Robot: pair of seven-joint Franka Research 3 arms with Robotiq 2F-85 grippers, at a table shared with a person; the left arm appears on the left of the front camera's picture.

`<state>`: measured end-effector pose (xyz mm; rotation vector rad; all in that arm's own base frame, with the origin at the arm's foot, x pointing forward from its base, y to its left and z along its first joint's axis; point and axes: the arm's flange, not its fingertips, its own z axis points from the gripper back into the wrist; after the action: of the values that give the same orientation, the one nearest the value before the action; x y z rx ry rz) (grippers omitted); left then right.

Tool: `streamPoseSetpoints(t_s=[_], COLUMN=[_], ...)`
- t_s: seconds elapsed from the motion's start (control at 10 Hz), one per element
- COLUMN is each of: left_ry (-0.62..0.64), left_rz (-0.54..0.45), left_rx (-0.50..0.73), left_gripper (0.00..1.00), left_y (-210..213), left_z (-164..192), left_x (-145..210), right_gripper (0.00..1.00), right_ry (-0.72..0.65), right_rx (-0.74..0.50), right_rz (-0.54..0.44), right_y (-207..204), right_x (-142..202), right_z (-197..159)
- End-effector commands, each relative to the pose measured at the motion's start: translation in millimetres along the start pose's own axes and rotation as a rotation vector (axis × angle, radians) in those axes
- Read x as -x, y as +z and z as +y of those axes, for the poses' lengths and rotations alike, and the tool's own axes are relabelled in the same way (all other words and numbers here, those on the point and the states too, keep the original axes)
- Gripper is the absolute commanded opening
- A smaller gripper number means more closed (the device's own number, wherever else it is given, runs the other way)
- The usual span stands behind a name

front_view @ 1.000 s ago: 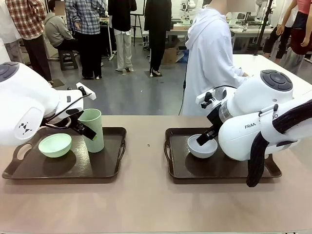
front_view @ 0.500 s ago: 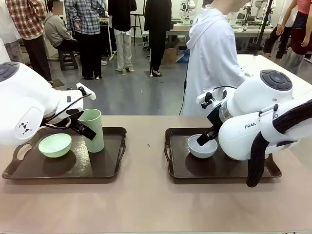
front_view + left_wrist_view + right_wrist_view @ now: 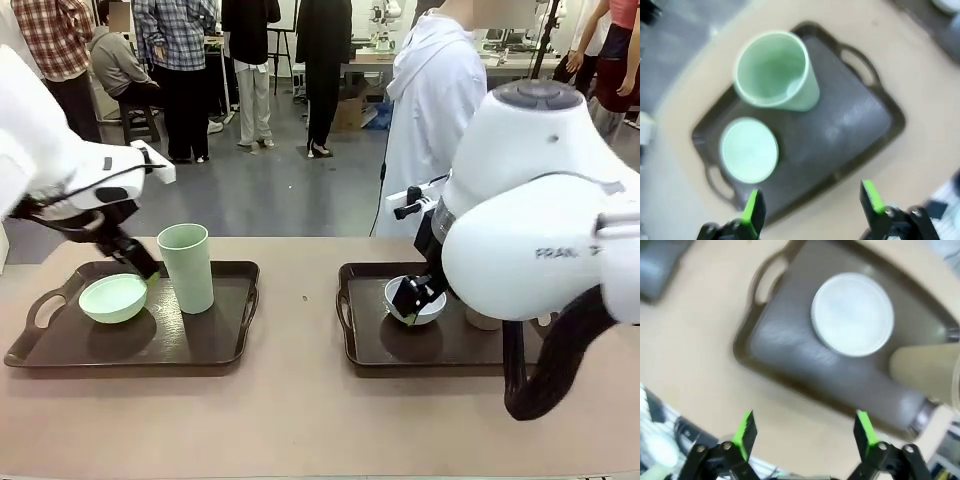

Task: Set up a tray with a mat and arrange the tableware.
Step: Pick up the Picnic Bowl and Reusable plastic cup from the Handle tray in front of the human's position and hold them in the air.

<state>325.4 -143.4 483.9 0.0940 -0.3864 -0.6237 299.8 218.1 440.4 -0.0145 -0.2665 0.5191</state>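
**L side.** L tray [image 3: 235, 345] sits on table [image 3: 300, 420], left of centre. Pale green bowl [image 3: 113, 297] is in the tray's left half. Tall pale green cup [image 3: 187, 267] stands upright just beside it to the right; they are near, and contact can't be confirmed. Tray floor is dark and textured in the L wrist view. Probably the mat, but no mat edge is legible. Left gripper [image 3: 811, 206] hovers above the tray, clear of both items. Jaws are spread wide w/ nothing between them. In the front view it [image 3: 140, 262] hangs in front of the bowl, left of the cup.

**R side.** R tray [image 3: 352, 345] sits right of centre. Small white bowl [image 3: 415, 300] is in its left-centre part and empty. Tall brown cup [image 3: 920, 371], reading pale tan, stands beside the bowl toward the tray's far end; it is partly cut off by the frame. Right gripper [image 3: 805, 429] is held high over the tray's edge, jaws spread and empty. In the front view it partly masks the bowl.

**Assessment.** All four pieces are seated on trays and neither arm carries anything. Judged step: arrangement done or nearly so, both arms at post-release stage.

**Next move.** Needs a clean pull-away, up and back, keeping fingers off the tall cups (tip risk). If spacing needs a tweak, approach the cups at mid-height w/ jaws wide.
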Motion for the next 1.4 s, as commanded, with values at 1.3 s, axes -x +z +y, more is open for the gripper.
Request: streamPoseSetpoints(t_s=[1.3], left_ry=[0.329], left_rz=[-0.267], left_rx=[0.647], left_gripper=[1.00], left_y=[59], left_z=[81], left_x=[74], right_gripper=[1.00], right_ry=[-0.403], right_rx=[-0.618], right_rz=[-0.249], right_y=[67], right_x=[156], right_z=[-130])
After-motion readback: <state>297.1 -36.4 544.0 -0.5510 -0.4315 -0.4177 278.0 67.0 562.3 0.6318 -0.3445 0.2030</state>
